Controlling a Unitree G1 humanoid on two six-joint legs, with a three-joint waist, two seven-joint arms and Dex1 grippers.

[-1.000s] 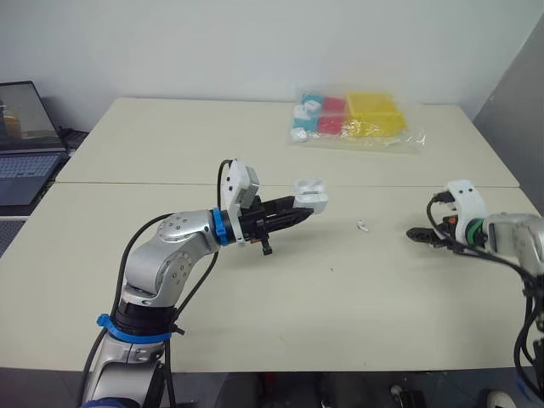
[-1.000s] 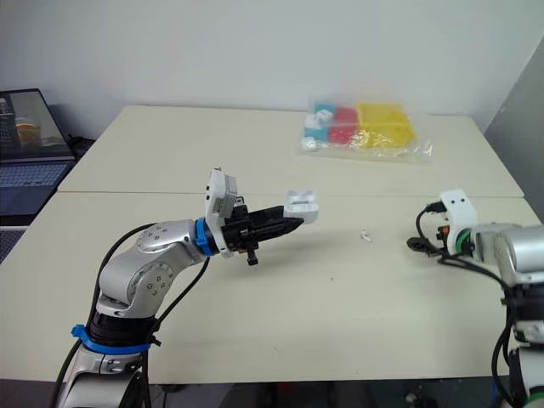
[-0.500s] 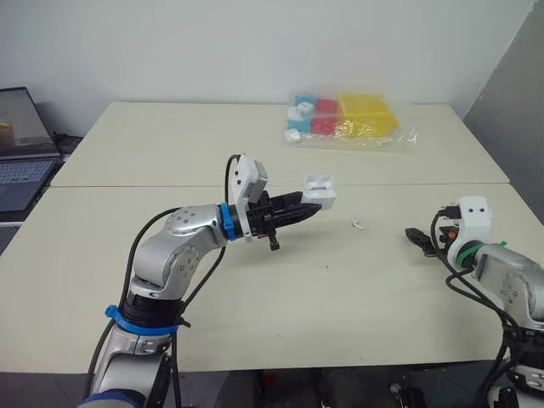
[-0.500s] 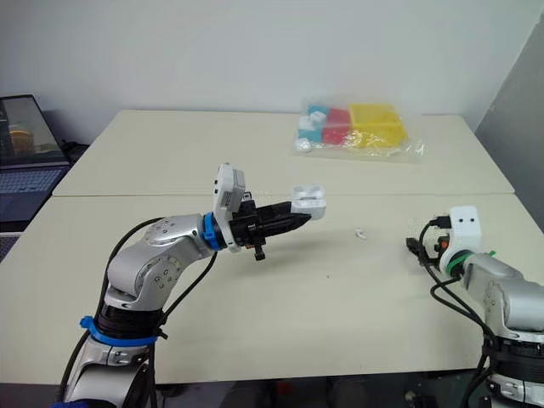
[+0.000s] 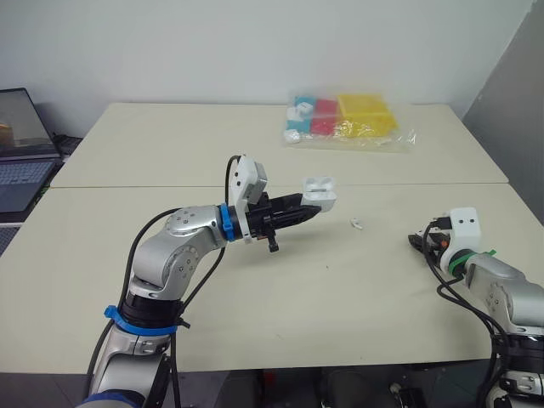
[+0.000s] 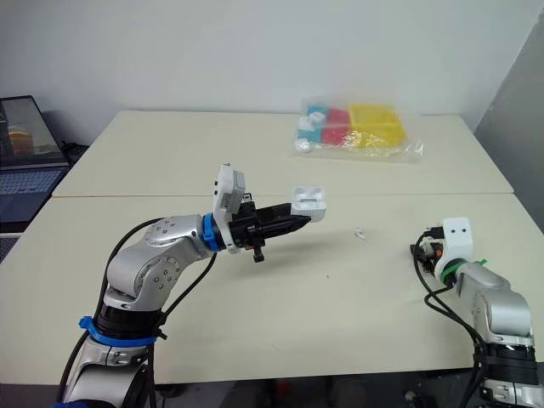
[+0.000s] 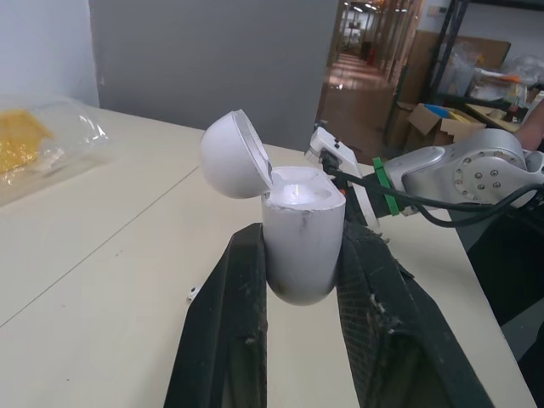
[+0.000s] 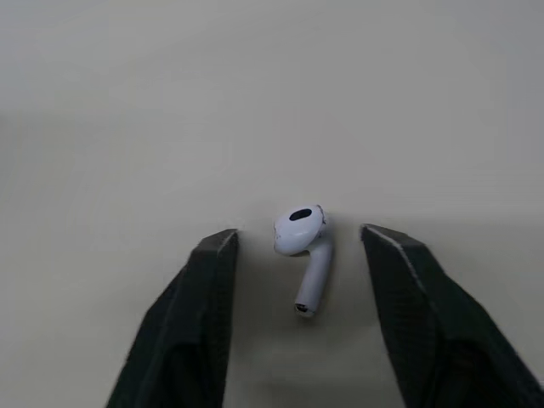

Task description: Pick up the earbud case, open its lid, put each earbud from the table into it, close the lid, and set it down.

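Head views.
- Table [image 5: 280, 314]: pale top with a seam running from the left edge to the right edge.
- Left gripper [image 5: 312, 206]: raised over the middle of the table, clamped on the earbud case [image 5: 320, 189], which is clear of the surface with its lid up.
- Earbud [image 5: 358, 224]: one white piece lying on the table, right of the middle, between the two grippers and touching neither.
- Right gripper [image 5: 416, 241]: low over the table near the right edge, pointing toward the middle.
- Clear bag of coloured items [image 5: 344, 119]: toward the far edge, right of centre.
- Laptop [image 5: 17, 144]: open, beyond the left edge.

Left wrist view.
- Earbud case body upright between the two black fingers [image 7: 238, 323], both pressed to its sides. Lid [image 7: 232, 155] hinged back and tilted to one side. Contents of the case cannot be made out.

Right wrist view.
- Fingers [image 8: 200, 314] about half open. An earbud lies on the table surface in the gap, touching neither finger. Whether it is the piece listed above cannot be told.
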